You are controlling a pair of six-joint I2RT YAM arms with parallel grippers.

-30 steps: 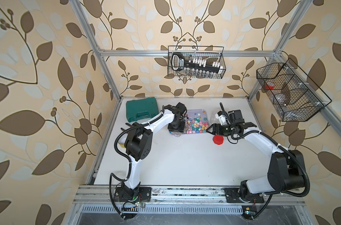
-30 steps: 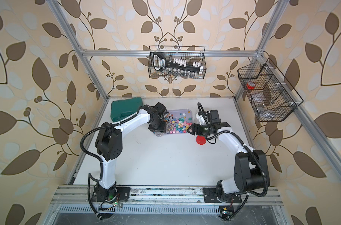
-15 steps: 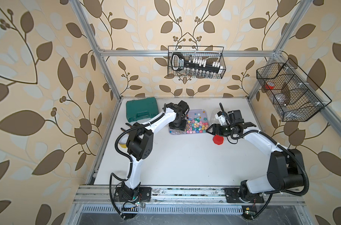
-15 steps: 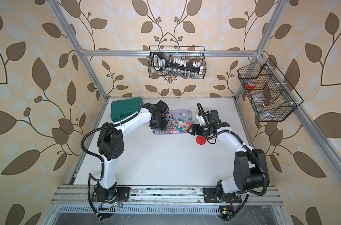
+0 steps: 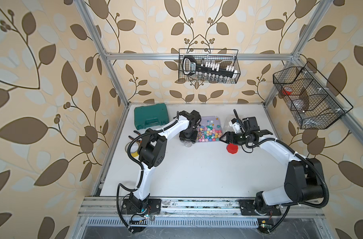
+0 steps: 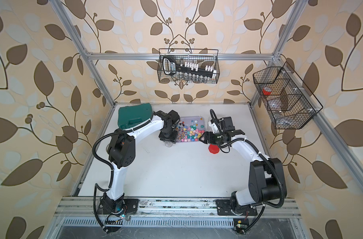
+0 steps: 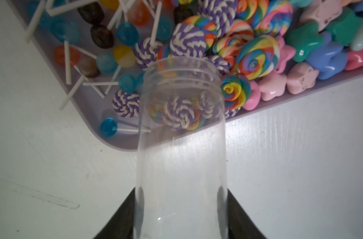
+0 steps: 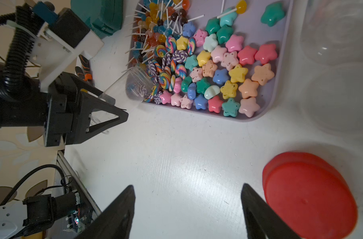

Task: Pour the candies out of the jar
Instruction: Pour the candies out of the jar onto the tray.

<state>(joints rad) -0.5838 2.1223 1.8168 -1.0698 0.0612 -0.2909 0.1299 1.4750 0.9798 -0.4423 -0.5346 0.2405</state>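
The left gripper (image 7: 181, 192) was clamped on the clear jar (image 7: 181, 149), which was tipped with its mouth over a corner of the lavender tray (image 8: 280, 41). The candies (image 8: 217, 68) already lay there, and a few swirled ones (image 7: 180, 112) showed through the empty jar. The right gripper (image 8: 186, 186) hung open and empty beside the red lid (image 8: 309, 194). Against a second earlier, the left wrist seemed slightly shifted, though the top views were coarse; the right arm matched.
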